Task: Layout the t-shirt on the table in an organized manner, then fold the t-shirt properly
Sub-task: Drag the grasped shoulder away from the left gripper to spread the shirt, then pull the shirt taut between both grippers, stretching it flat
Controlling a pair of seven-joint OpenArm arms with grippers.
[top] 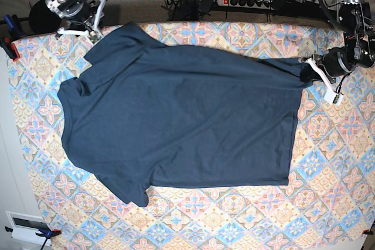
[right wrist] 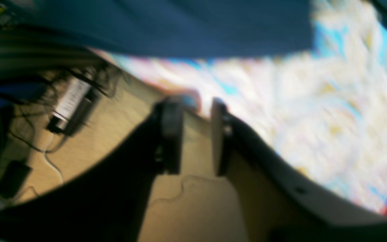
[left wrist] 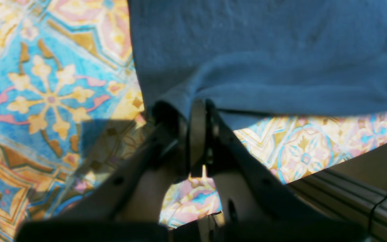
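Base view: one t-shirt (top: 176, 121), left claw (top: 306, 73) clamping it, right claw (top: 94, 34) parted, empty.

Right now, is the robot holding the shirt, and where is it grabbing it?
Yes. The left gripper is shut on the t-shirt, pinching a corner of its bottom hem. The right gripper is open, holding nothing.

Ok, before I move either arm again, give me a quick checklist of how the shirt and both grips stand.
1. Left gripper shut on the t-shirt corner: ok.
2. Right gripper clear of cloth, fingers parted with nothing between them: ok.
3. Shirt body flat on the table: ok.
4. Near sleeve lying flat: ok.
5. Far sleeve by the right gripper spread out: not ok, bunched.
6. Collar lying neat: cannot tell.
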